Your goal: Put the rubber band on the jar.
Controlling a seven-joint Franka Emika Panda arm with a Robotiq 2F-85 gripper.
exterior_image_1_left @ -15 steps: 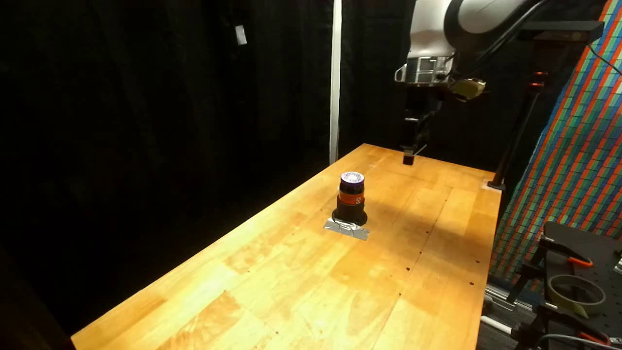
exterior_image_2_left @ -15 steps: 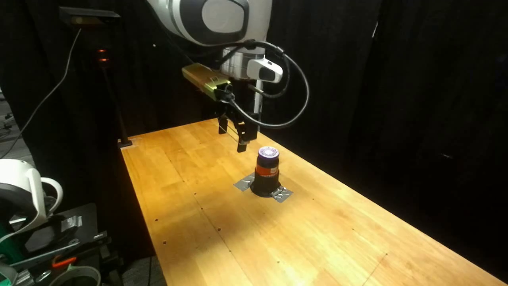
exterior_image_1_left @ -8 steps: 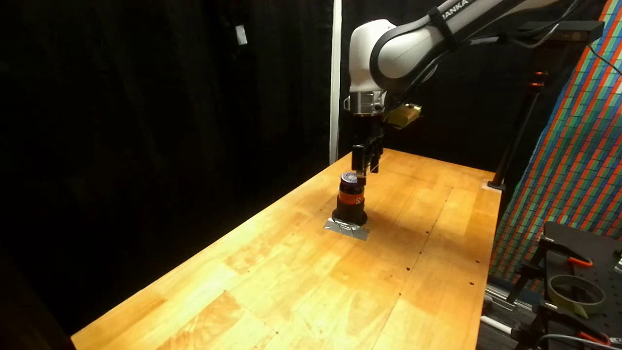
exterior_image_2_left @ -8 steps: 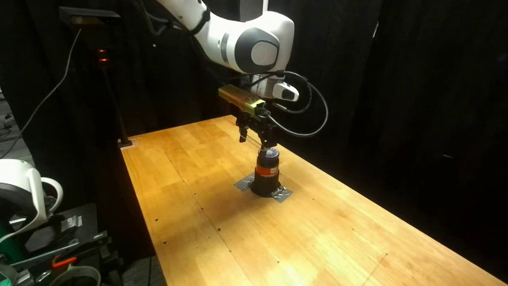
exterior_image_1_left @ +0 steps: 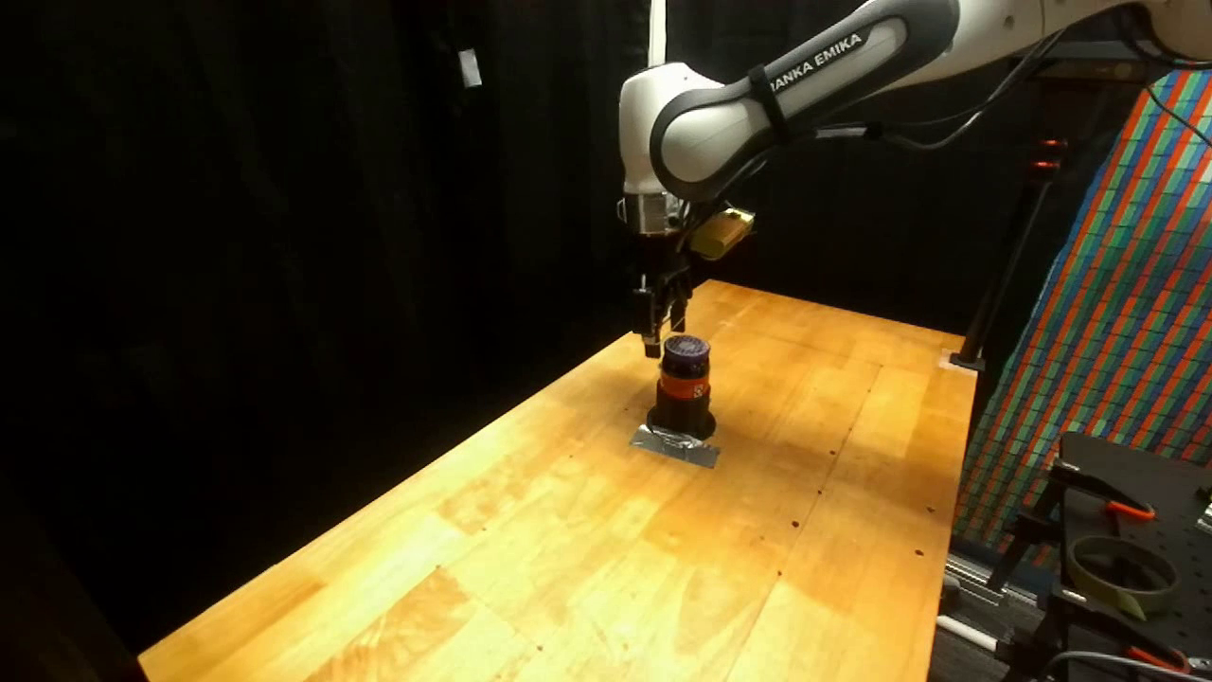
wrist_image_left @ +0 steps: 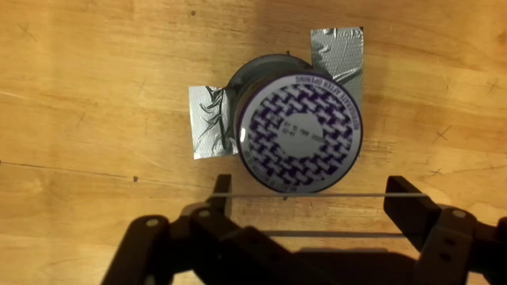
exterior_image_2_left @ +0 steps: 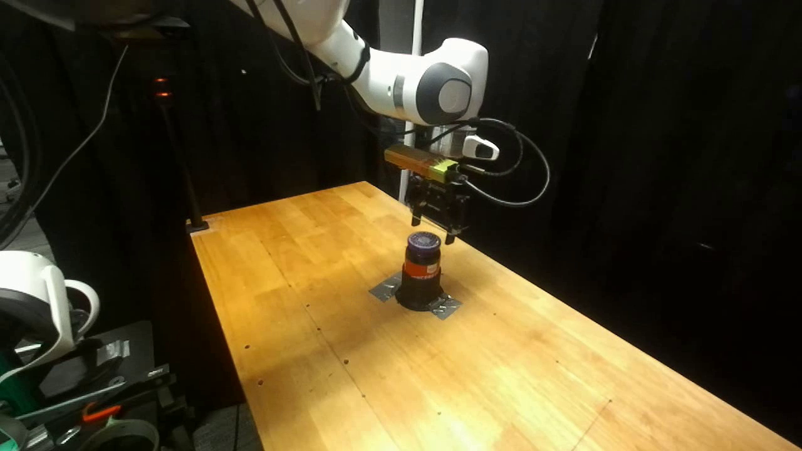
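Observation:
The jar (exterior_image_1_left: 684,386) stands upright in a dark round holder (exterior_image_2_left: 418,295) taped to the wooden table. It has an orange-red label and a purple-and-white lid (wrist_image_left: 301,134). My gripper (exterior_image_2_left: 433,230) is open, fingers pointing down, a little above lid height and beside the jar. In an exterior view the gripper (exterior_image_1_left: 665,338) is just left of the lid. A thin rubber band (wrist_image_left: 368,194) is stretched around both fingers (wrist_image_left: 412,209). In the wrist view the gripper (wrist_image_left: 311,194) spans wider than the lid, and the band's upper strand runs along the lid's lower edge.
Silver tape strips (wrist_image_left: 336,53) lie flat beside the holder. The table (exterior_image_1_left: 587,549) has small holes and pencil marks. A side stand with a tape roll (exterior_image_1_left: 1124,573) is off the table's edge. A thin post (exterior_image_2_left: 182,163) stands at a far corner.
The gripper has come down and moved across to the jar, then past it: leftward in an exterior view and rightward in another. The band stays stretched on the fingers. The jar has not moved.

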